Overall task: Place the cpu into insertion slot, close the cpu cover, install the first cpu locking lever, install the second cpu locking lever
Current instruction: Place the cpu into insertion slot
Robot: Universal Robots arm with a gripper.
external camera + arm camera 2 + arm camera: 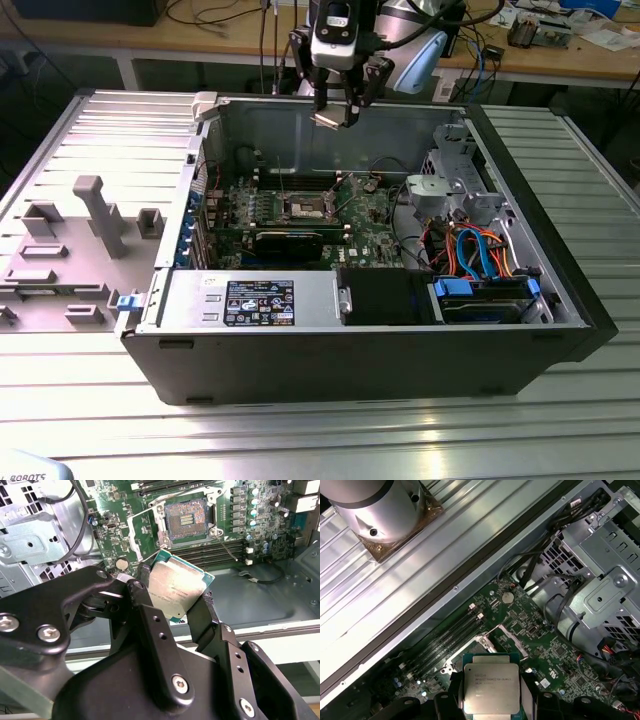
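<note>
Gripper (175, 602) of mine squeezes the cpu (176, 586) by its edges, high over the open computer case (380, 365). Down below, the insertion slot (185, 521) lies bare on the green board (117, 515), its cpu cover (133, 535) open.

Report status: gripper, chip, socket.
Gripper shut on chip, above the open case. Socket empty, cover open. Nothing blocking the socket.

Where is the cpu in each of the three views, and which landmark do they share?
Exterior view: the cpu hangs in the gripper, above the open case.
Second wrist view: the cpu, tilted, clamped between black fingers, near the insertion slot.
First wrist view: the cpu, metal top towards the camera, near that slot.
Shared landmark: the insertion slot, mid-case in the exterior view.
</note>
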